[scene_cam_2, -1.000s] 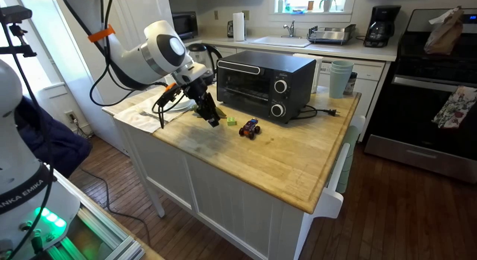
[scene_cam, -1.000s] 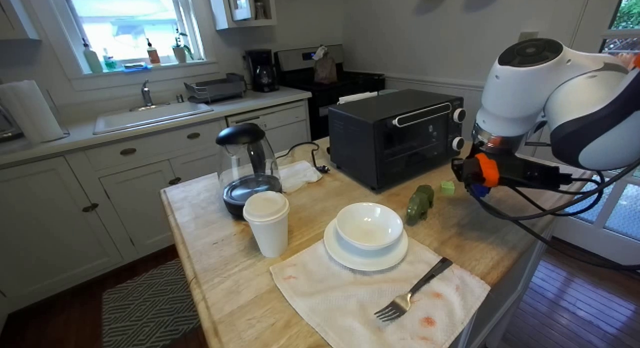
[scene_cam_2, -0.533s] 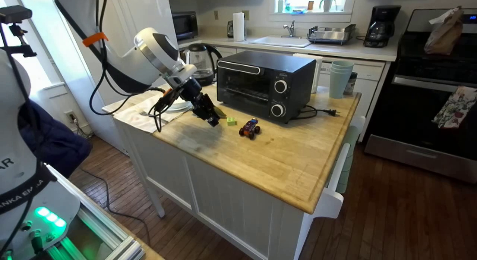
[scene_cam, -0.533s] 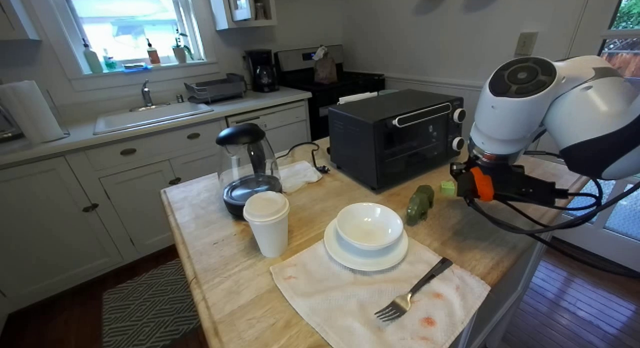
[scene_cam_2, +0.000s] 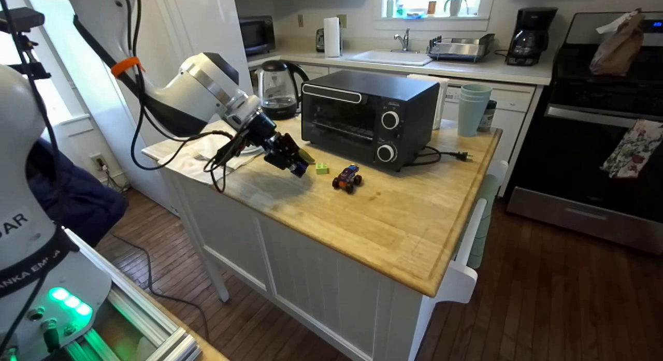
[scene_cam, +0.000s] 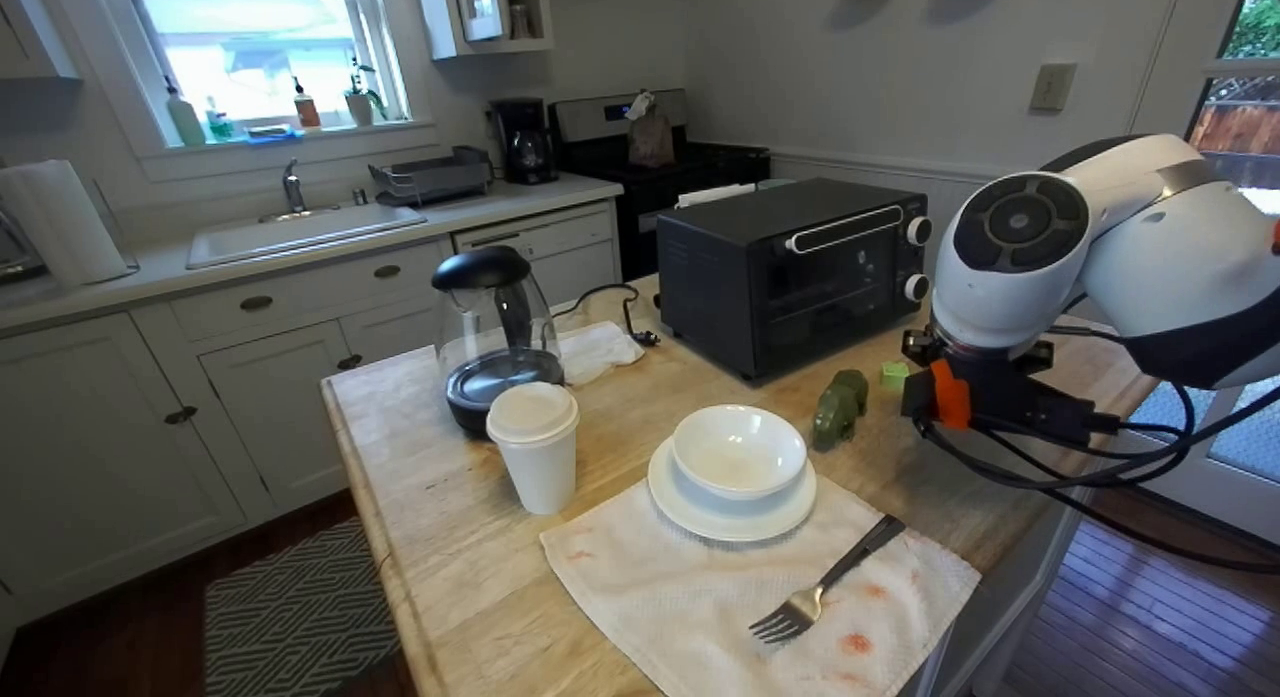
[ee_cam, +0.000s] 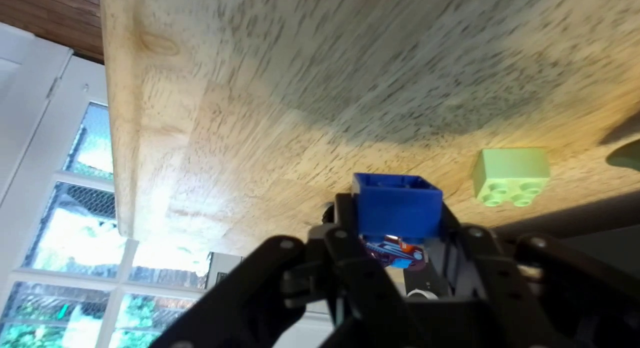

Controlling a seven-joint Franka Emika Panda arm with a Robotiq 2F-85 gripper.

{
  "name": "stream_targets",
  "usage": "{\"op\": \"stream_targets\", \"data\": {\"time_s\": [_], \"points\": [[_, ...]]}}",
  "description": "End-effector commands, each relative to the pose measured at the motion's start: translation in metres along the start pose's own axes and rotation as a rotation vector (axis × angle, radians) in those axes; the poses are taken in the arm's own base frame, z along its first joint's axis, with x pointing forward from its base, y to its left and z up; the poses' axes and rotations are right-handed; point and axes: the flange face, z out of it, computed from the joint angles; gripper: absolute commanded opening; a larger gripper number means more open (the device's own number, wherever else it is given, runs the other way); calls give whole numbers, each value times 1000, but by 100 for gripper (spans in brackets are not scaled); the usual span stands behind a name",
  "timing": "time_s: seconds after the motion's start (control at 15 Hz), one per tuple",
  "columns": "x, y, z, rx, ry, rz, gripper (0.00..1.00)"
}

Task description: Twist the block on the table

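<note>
Wooden table (scene_cam_2: 378, 221) below, the blue block (ee_cam: 400, 204) sits pinched between the jaws of the gripper (ee_cam: 397, 212).

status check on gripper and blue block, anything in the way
Gripper shut on blue block. Block held at a tilt. Green block nearby, possible snag.

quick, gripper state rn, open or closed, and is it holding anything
Gripper: closed, holding the blue toy building block.
</note>
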Motion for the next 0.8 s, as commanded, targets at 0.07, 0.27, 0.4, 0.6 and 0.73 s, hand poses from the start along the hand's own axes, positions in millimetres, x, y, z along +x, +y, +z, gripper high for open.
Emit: {"op": "stream_targets", "data": {"time_s": [0.07,0.27,0.4,0.6,0.73], "points": [[-21,7,5,-8,99,40,11],[-33,10,10,-19,129,48,11],[-38,13,13,-26,133,48,11],[-43,18,18,-36,131,46,11],[-44,20,21,-42,131,47,11]]}}
